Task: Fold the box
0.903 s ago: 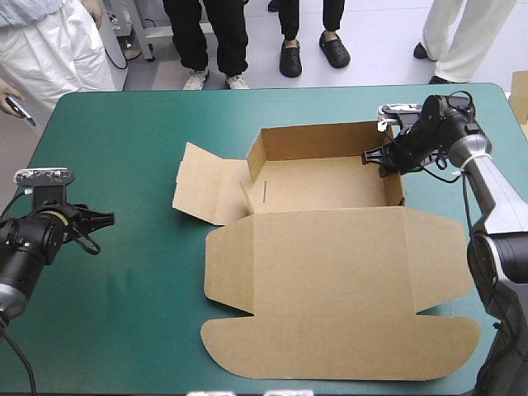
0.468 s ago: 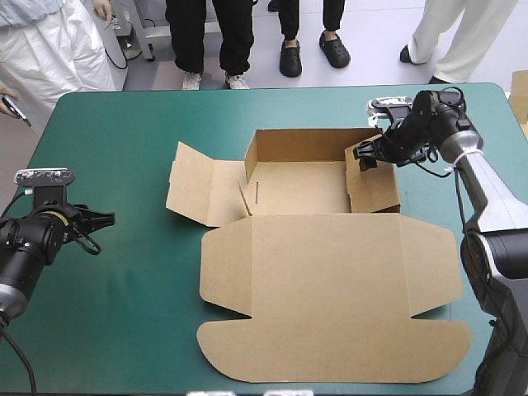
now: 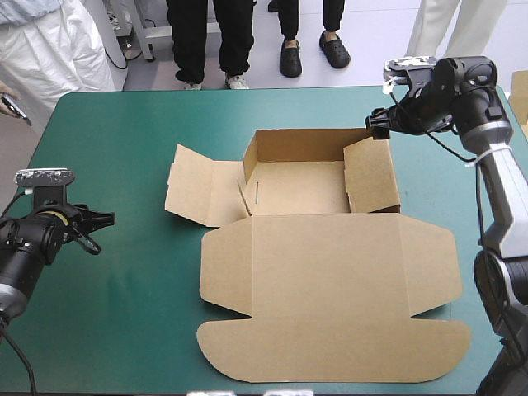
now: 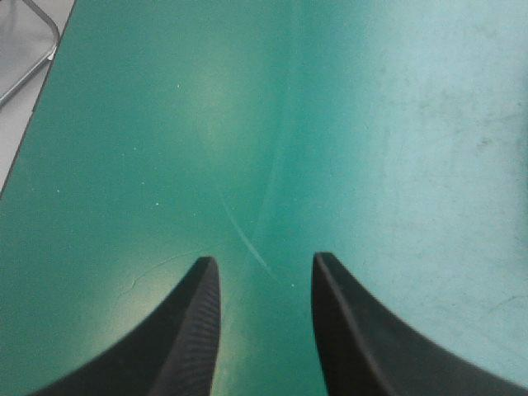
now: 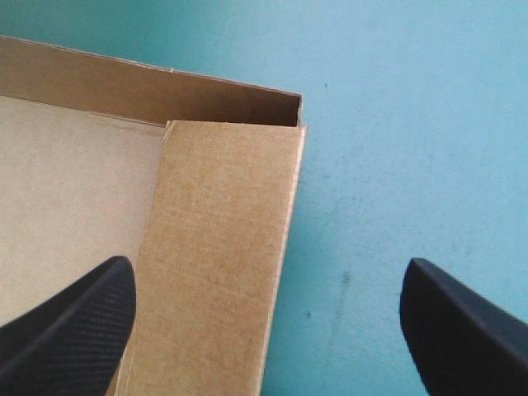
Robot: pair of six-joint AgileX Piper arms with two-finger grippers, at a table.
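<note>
The left hand [image 3: 92, 224] hangs over bare teal-green tabletop [image 3: 124, 124] near the left edge, well apart from the box, its black fingers parted with nothing between them. The box [image 3: 330, 272] lies mid-tabletop: left flap [image 3: 198, 186] spread flat, far and right walls raised, lid flat toward the near edge. The brown board looks light and stiff, likely to bend only at its creases and to spring back; the flat flap's free edge seems the place to take it. The right hand [image 3: 379, 124] is poised above the far right corner, fingers spread wide, empty, wrist angled down.
</note>
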